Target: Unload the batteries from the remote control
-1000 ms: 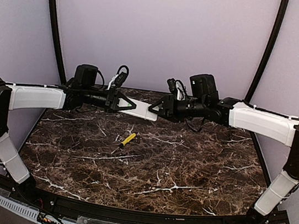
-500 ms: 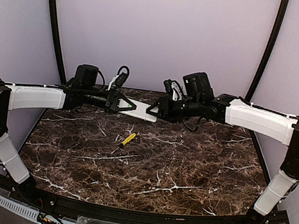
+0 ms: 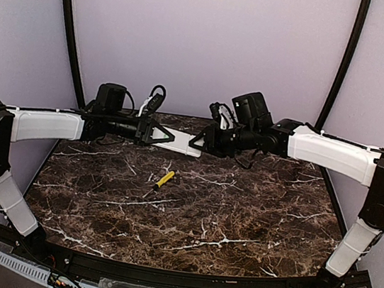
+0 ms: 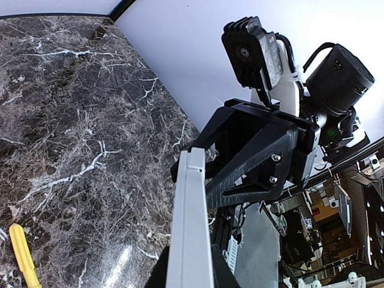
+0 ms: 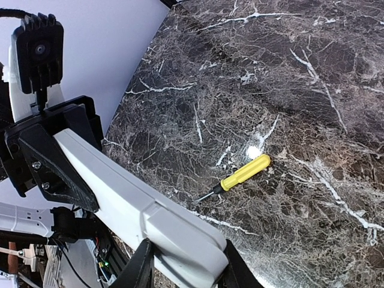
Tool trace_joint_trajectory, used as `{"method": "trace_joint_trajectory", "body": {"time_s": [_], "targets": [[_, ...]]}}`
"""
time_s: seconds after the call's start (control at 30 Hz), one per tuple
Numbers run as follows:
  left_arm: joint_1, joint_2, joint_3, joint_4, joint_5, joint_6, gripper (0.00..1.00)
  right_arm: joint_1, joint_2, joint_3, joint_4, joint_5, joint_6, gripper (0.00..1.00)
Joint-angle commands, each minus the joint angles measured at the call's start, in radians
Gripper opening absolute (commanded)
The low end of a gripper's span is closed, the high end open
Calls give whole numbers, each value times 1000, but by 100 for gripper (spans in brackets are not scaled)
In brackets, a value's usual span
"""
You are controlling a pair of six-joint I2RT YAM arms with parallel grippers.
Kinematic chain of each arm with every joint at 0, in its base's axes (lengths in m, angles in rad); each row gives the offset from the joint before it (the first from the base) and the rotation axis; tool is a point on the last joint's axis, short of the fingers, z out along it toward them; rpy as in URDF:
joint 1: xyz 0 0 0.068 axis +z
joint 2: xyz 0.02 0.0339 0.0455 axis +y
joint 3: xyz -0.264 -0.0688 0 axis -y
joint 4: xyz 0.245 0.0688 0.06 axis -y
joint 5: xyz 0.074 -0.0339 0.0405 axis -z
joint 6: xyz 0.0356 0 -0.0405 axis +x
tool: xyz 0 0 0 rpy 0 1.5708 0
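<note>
Marble table (image 3: 253, 217) w/ yellow screwdriver (image 3: 165, 179)

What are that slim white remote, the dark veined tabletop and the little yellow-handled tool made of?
The slim white remote control looks like matte moulded plastic, with smooth rounded edges. The dark tabletop looks like polished marble or a marble-print laminate: white veins, glossy glare. The yellow-handled tool seems to have a shiny plastic handle and a thin dark metal shaft.

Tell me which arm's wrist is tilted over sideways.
The right arm's: its black wrist housing leans toward the left arm, while the left wrist housing stands upright. Both the right gripper and the left gripper clamp the remote control.
</note>
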Motion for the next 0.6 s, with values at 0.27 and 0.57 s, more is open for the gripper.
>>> {"method": "trace_joint_trajectory", "body": {"time_s": [0.27, 0.57], "targets": [[-9, -52, 41, -22, 3, 36, 0, 11, 20, 29, -98, 97, -47, 24], [-9, -60, 70, -165, -126, 133, 1, 10, 36, 53, -123, 87, -43, 22]]}}
